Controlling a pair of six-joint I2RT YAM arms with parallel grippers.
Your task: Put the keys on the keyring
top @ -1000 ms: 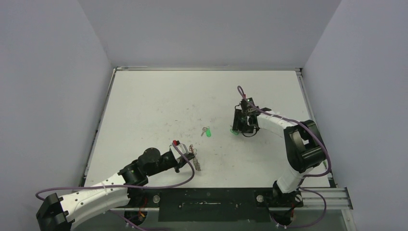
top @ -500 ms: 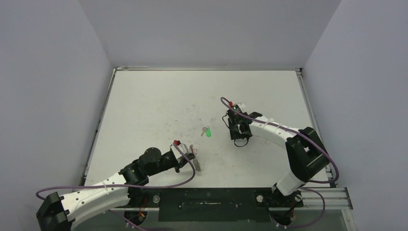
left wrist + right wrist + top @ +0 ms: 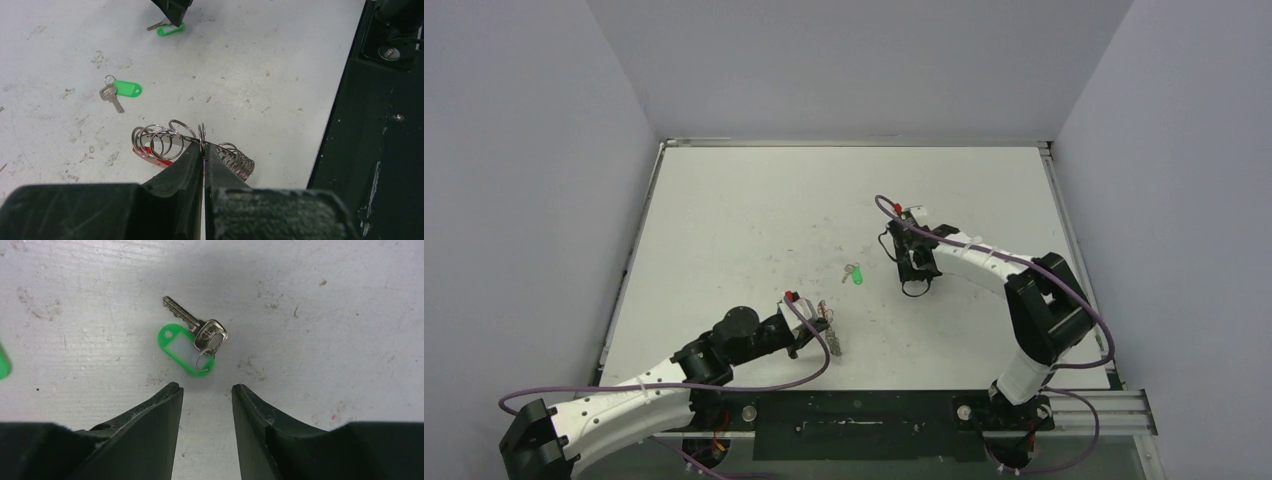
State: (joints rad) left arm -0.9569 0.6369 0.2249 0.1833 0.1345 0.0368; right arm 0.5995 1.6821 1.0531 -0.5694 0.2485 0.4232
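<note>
My left gripper is shut on the keyring, a loop of silver wire rings with a red segment, held well above the table near the front. One of the keys with its green tag lies beyond it, mid-table. A second key on a green tag lies flat just ahead of my right gripper, which stands open over the table with nothing between its fingers. In the top view that gripper hides this second key.
The white table is scuffed and walled at the left, right and back. A black rail runs along the near edge, close to the keyring. Purple cables loop off both arms.
My right gripper has turned, now covering the second key, and its jaws have narrowed slightly. The left arm and keyring have not moved.
</note>
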